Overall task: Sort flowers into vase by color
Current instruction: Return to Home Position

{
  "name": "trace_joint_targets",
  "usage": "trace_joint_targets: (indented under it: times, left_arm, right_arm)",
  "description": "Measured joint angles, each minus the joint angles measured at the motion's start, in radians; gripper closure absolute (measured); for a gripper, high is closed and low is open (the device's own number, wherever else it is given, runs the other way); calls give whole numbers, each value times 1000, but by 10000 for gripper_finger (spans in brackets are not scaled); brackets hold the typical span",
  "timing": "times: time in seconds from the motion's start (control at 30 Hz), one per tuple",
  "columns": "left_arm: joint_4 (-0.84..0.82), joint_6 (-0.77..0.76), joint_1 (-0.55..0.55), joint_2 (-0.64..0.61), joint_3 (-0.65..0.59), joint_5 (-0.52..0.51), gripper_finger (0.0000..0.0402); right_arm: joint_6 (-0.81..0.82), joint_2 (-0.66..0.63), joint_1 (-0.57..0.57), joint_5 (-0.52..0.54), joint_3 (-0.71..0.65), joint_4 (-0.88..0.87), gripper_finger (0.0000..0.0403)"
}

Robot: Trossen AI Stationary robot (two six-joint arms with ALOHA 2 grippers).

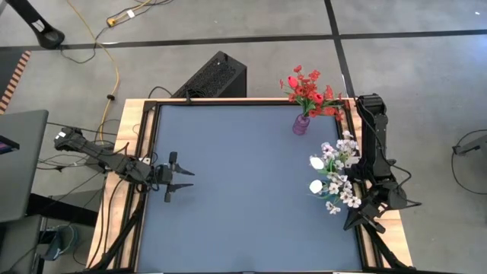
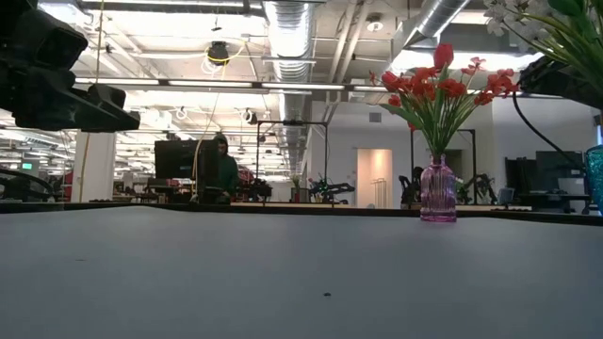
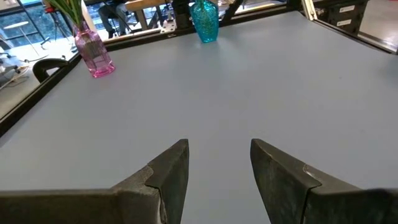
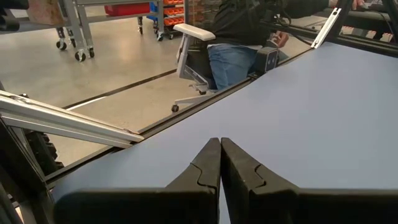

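Red flowers [image 1: 308, 90] stand by their stems in a pink glass vase [image 1: 301, 125] at the table's far edge, right of the middle; the vase also shows in the low view [image 2: 438, 191] and the left wrist view [image 3: 93, 53]. White flowers [image 1: 335, 173] stand in a teal vase [image 3: 205, 22] near the right edge, and the blooms hide that vase from above. My left gripper [image 1: 186, 180] hovers open over the table's left part, far from both vases. My right gripper [image 1: 354, 221] is shut near the table's right near corner, beside the white flowers.
The blue table top [image 1: 243, 190] lies bare between the two arms. A black frame [image 1: 137, 122] borders it. A person sits on a chair [image 4: 236, 37] beyond the table edge in the right wrist view. A black box [image 1: 213, 76] stands on the floor behind the table.
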Motion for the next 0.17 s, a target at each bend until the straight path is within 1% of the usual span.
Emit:
trace_joint_targets:
  times: [0.17]
  left_arm:
    - [0, 0, 0, 0, 0, 0, 239]
  right_arm:
    - [0, 0, 0, 0, 0, 0, 365]
